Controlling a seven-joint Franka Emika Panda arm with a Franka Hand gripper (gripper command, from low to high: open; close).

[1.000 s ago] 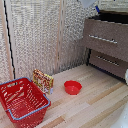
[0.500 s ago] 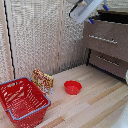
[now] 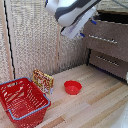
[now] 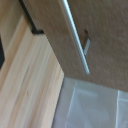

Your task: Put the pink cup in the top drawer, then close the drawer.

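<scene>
My white arm fills the top of the frame, its dark blue-tipped gripper (image 3: 89, 27) at upper right, just beside the large dark brown wooden dresser (image 3: 107, 45); whether the fingers are apart I cannot tell. My wrist view shows the long silver bar handle (image 4: 75, 35).

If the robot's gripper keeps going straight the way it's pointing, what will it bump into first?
Most likely the dresser. In the exterior view the gripper points toward its top drawer, and the wrist view shows a drawer front with its silver handle ahead. Depth is unclear, so I can't say how soon.
</scene>
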